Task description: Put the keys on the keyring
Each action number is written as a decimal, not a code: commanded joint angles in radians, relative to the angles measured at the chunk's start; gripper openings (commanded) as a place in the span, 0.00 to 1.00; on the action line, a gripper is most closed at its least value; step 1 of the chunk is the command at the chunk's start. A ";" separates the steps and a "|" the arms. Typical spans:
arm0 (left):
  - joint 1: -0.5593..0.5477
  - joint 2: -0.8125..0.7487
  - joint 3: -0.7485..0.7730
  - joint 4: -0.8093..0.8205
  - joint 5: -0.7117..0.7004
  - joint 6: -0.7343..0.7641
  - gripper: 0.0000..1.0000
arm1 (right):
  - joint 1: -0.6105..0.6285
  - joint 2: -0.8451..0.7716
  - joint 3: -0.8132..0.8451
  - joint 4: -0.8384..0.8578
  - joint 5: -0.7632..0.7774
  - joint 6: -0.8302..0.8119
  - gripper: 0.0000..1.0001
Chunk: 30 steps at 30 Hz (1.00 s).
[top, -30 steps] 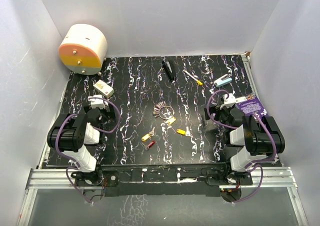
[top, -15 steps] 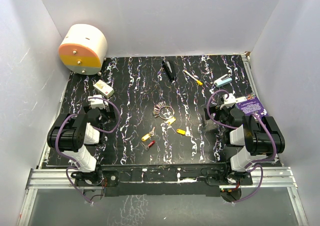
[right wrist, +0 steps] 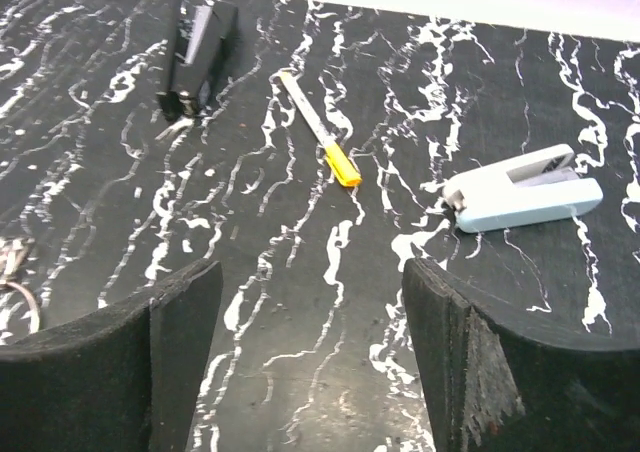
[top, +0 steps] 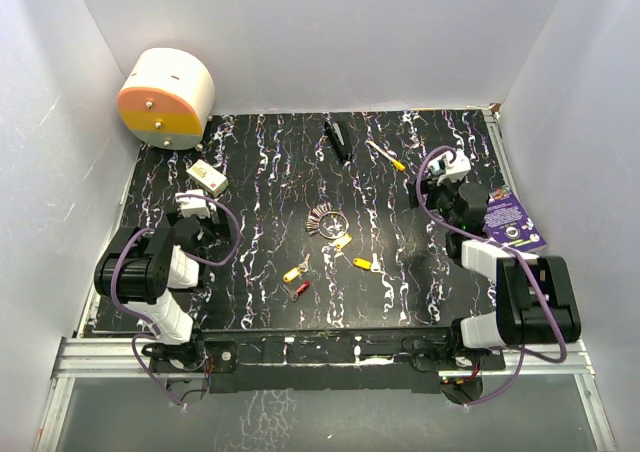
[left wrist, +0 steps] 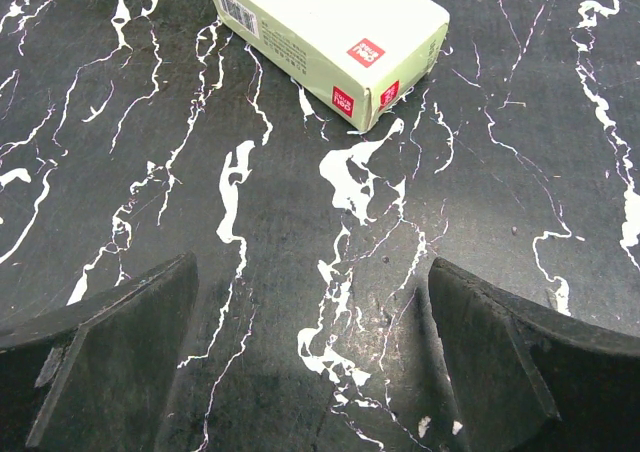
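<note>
The keyring (top: 326, 220), a thin silver ring with a fan of plain silver keys, lies mid-table; its edge shows at the left of the right wrist view (right wrist: 14, 272). Near it lie three yellow-headed keys (top: 342, 241) (top: 292, 273) (top: 362, 263) and one red-headed key (top: 301, 288). My left gripper (top: 203, 198) is open and empty just short of a pale green box; the left wrist view (left wrist: 310, 272) shows only bare table between its fingers. My right gripper (top: 427, 188) is open and empty at the far right, well away from the keys (right wrist: 312, 282).
A pale green box (left wrist: 330, 32) lies ahead of the left gripper. A black stapler (right wrist: 195, 57), a yellow-handled white stick (right wrist: 320, 132) and a light blue clip (right wrist: 525, 187) lie ahead of the right gripper. A white and orange drum (top: 165, 97) stands back left. A purple card (top: 515, 224) lies right.
My right arm has stretched out toward the far right of the table, carrying its gripper further from the near edge. The left arm, keys and keyring have not moved.
</note>
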<state>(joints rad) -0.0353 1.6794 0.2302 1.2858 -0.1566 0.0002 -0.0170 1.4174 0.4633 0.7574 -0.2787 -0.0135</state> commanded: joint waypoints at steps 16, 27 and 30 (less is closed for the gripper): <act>0.001 -0.188 0.160 -0.386 0.298 0.129 0.77 | 0.286 -0.218 0.157 -0.658 0.155 0.244 0.66; -0.137 -0.027 0.822 -1.046 0.728 0.100 0.73 | 0.335 -0.277 0.095 -0.715 0.179 0.296 0.65; -0.185 -0.004 0.952 -1.149 0.812 0.232 0.74 | 0.334 -0.284 0.083 -0.721 0.179 0.313 0.65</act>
<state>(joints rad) -0.1638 1.6650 1.0443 0.4046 0.4446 0.1036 0.3149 1.1748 0.5579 0.0090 -0.1200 0.2665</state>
